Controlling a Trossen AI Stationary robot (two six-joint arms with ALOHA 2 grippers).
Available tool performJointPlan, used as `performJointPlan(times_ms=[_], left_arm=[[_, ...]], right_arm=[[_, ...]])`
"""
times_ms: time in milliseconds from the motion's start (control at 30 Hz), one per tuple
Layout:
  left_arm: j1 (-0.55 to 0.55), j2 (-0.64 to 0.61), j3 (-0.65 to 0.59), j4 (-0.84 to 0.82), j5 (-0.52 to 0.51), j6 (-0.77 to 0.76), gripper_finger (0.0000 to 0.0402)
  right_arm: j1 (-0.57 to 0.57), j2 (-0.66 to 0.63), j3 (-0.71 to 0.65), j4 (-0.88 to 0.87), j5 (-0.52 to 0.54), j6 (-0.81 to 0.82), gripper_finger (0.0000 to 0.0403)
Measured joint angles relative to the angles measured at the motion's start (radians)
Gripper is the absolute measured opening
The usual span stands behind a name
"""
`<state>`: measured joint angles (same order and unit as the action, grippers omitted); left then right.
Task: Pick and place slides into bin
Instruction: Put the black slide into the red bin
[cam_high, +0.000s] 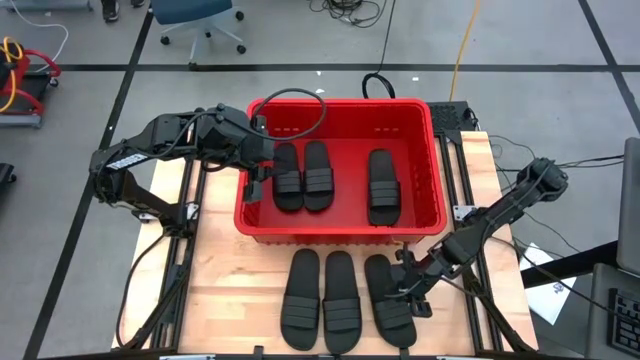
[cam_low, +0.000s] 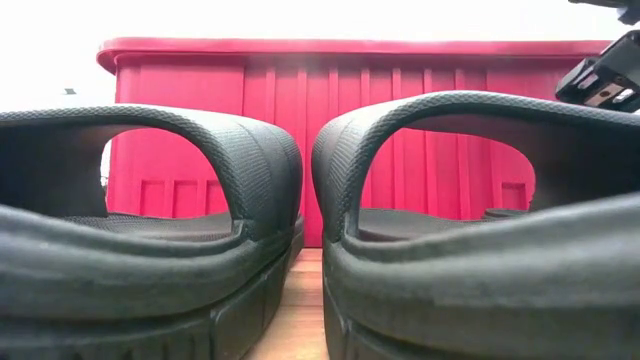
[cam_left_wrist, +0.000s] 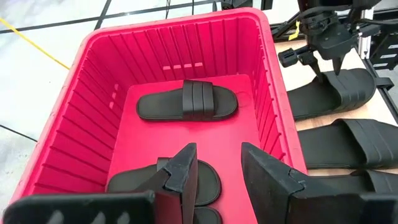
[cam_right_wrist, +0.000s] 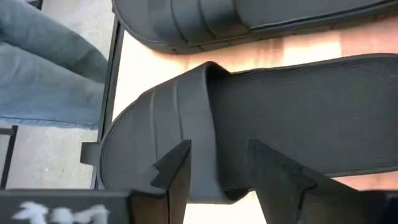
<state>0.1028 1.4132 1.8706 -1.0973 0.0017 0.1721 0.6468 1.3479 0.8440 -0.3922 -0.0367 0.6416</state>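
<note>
The red bin (cam_high: 340, 225) stands at the table's middle. It holds three black slides: two side by side at its left (cam_high: 302, 176) and one at its right (cam_high: 381, 186). Three more slides lie in a row on the table before the bin: left (cam_high: 300, 300), middle (cam_high: 340, 300) and right (cam_high: 390, 300). My left gripper (cam_high: 258, 185) hangs open and empty over the bin's left part, above the pair of slides (cam_left_wrist: 155, 180). My right gripper (cam_high: 405, 285) is open, low over the right table slide (cam_right_wrist: 261, 112). My right gripper points down at the right table slide. One finger (cam_right_wrist: 177, 168) is over the strap (cam_right_wrist: 180, 106), and the other (cam_right_wrist: 273, 174) is over the sole beside the strap's edge. I cannot tell whether the fingers touch the slide.
A black cable (cam_high: 300, 100) loops over the bin's far left rim. A person's trouser leg (cam_right_wrist: 43, 68) shows beyond the table's edge. The bin's bare floor (cam_left_wrist: 230, 137) lies between its slides. In the low view two slides (cam_low: 150, 230) (cam_low: 480, 230) stand close before the bin (cam_low: 330, 90).
</note>
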Motion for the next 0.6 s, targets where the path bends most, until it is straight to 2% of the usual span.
performJointPlan(times_ms=[167,333,600], left_arm=[[0.0,0.0,0.0,0.0,0.0,-0.001,0.0122],[0.0,0.0,0.0,0.0,0.0,-0.001,0.0122],[0.0,0.0,0.0,0.0,0.0,-0.001,0.0122]], right_arm=[[0.0,0.01,-0.003,0.001,-0.044,-0.007,0.0145],[0.0,0.011,-0.07,0.08,-0.057,0.012,0.0143],[0.0,0.01,-0.13,0.255,-0.205,0.002,0.0139]])
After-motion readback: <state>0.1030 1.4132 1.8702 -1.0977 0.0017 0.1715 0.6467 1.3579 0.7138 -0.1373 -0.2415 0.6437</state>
